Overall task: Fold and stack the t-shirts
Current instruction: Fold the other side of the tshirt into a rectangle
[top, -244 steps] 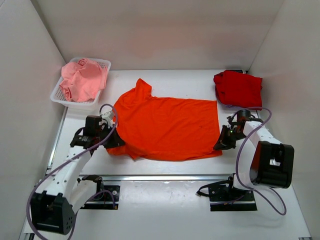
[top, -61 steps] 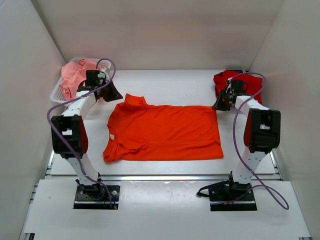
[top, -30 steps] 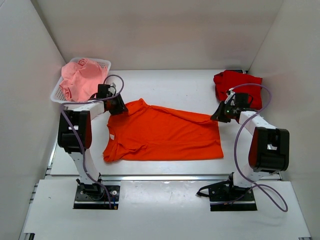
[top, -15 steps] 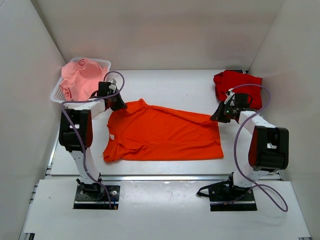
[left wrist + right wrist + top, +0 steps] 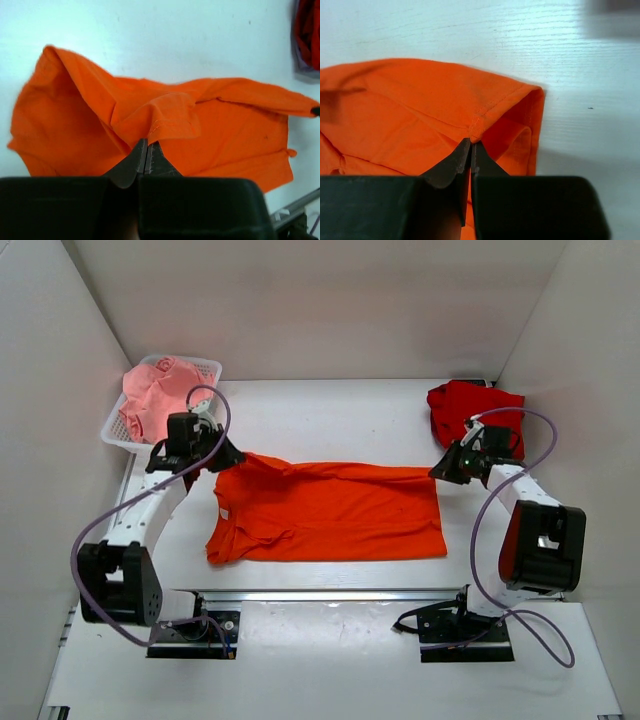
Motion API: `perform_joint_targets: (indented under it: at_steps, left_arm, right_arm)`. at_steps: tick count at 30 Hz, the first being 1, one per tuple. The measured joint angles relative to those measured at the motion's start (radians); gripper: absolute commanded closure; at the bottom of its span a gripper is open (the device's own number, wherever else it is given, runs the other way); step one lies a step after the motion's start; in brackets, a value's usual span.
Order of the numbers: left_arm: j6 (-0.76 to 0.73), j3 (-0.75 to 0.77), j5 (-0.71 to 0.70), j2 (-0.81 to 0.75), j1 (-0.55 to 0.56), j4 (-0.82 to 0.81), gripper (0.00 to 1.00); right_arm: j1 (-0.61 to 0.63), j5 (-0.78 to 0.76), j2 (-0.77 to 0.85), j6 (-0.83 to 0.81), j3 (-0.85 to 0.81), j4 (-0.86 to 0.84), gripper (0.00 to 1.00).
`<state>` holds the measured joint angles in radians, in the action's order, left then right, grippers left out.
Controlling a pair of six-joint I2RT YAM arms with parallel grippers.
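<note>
My left gripper [image 5: 147, 149] is closed on the far left edge of the orange t-shirt [image 5: 330, 512], my right gripper [image 5: 471, 145] on its far right corner. The shirt lies in the middle of the table [image 5: 340, 405].

No text or label looks readable in any view.

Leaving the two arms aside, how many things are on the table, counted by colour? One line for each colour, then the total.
orange t-shirt: 1
red t-shirt: 1
pink t-shirt: 1
white basket: 1
purple cloth: 1
Total: 5
</note>
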<state>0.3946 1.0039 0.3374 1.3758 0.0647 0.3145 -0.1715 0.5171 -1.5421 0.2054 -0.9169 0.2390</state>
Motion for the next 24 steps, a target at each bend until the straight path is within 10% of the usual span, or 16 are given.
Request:
perform_joint_targets:
  at_steps: [24]
  left_arm:
    - [-0.036,-0.22,-0.031,-0.425,-0.03,0.265,1.0]
  right_arm:
    - [-0.081,0.022,0.198,-0.026,0.204,0.056,1.0]
